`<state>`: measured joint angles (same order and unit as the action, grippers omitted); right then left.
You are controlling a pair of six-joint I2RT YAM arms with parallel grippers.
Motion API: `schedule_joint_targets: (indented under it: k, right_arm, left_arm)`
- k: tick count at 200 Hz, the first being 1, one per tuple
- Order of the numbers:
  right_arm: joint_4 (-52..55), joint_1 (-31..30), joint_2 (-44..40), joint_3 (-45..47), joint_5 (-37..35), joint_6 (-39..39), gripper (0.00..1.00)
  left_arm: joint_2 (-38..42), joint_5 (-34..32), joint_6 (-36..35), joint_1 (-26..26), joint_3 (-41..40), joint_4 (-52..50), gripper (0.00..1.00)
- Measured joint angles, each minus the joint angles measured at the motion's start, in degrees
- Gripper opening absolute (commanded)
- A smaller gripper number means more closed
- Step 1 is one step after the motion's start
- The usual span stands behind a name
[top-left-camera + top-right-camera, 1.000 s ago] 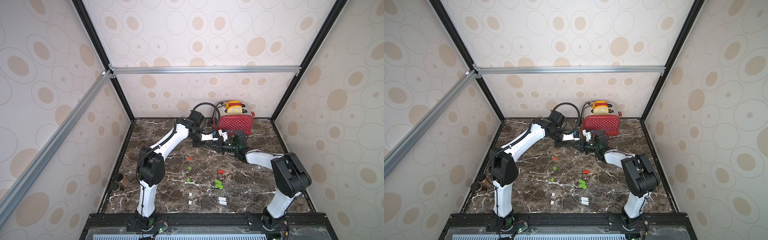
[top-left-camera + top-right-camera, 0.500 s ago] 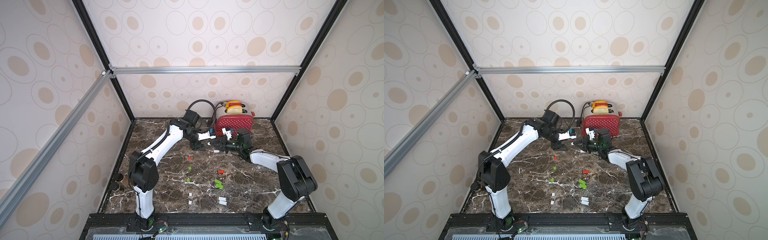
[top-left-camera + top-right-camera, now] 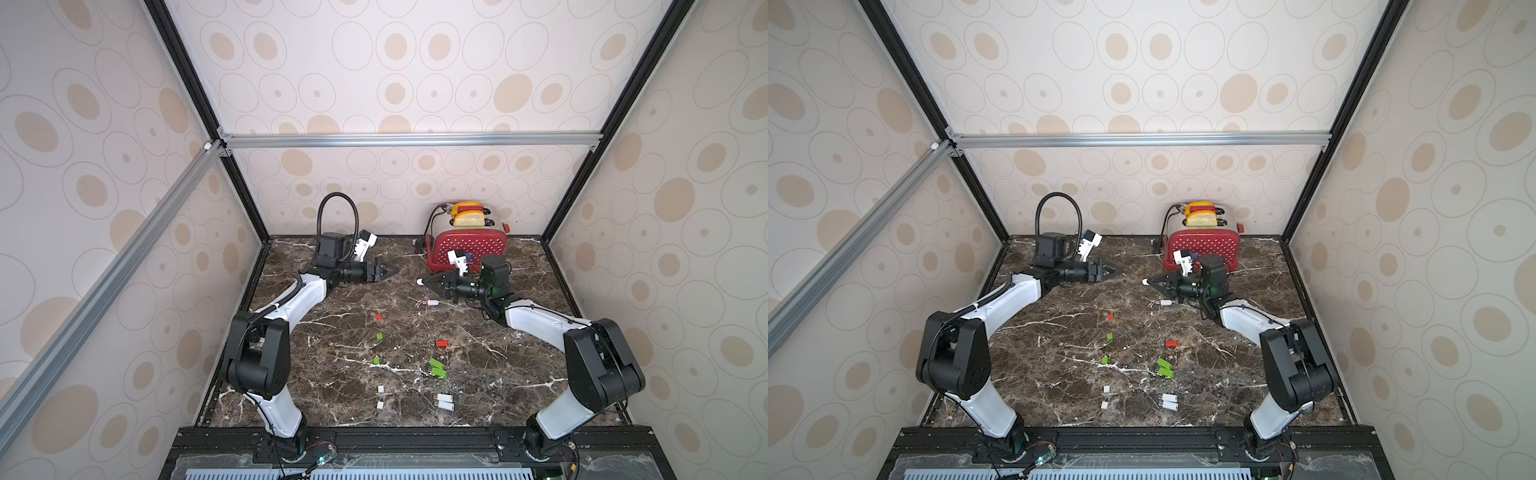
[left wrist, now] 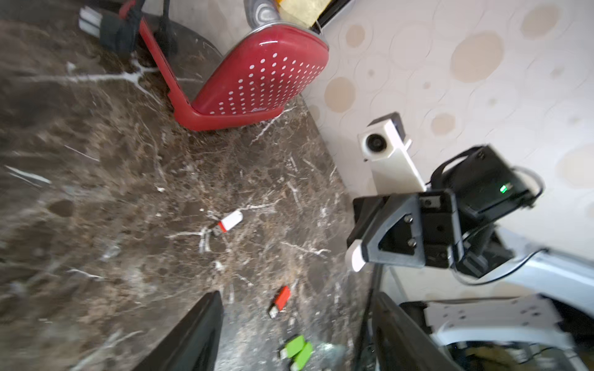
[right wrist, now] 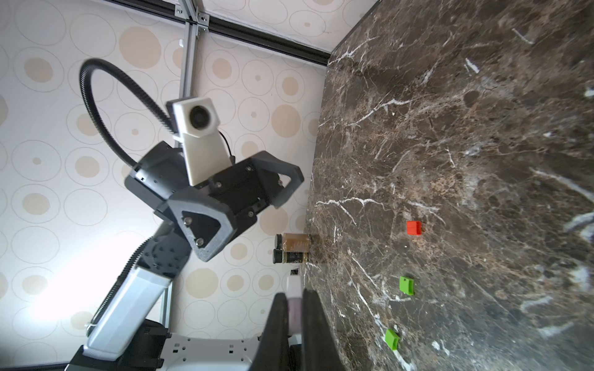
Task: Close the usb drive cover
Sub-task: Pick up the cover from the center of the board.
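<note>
The left fingers (image 3: 386,271) have let go and backed off toward 10 o'clock, spread wide and empty. The right fingers (image 5: 277,324) stay clamped on the white usb drive (image 5: 294,298), above the tabletop (image 3: 332,332) at 1 o'clock, near the toaster (image 3: 469,249). The cover looks pressed on.

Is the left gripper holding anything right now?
No, the left gripper is open and empty; the white drive sits in the shut right gripper.
</note>
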<state>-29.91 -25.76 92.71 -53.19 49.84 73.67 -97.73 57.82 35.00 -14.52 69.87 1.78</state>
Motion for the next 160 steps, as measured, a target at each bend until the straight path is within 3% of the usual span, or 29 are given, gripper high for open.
schedule_joint_targets:
  k: [15, 41, 91, 160]
  right_arm:
    - [-1.31, -1.03, 0.00, -0.02, -0.48, 1.40, 0.08]
    - [-4.11, -2.05, 0.00, -0.11, -1.22, 3.98, 0.08]
    - [-12.35, -2.27, 2.58, -1.16, -3.04, 10.08, 0.08]
    - [-13.38, -2.54, 3.63, -3.26, -1.88, 11.06, 0.08]
  left_arm:
    - [0.00, 0.81, 6.73, -0.07, -1.07, 6.12, 0.61]
    - [0.85, 1.88, 11.06, -0.11, -1.09, 11.26, 0.59]
    - [2.73, 2.62, 12.81, -2.27, -1.86, 13.92, 0.57]
    - [2.73, 3.69, 12.96, -3.82, -1.86, 12.85, 0.51]
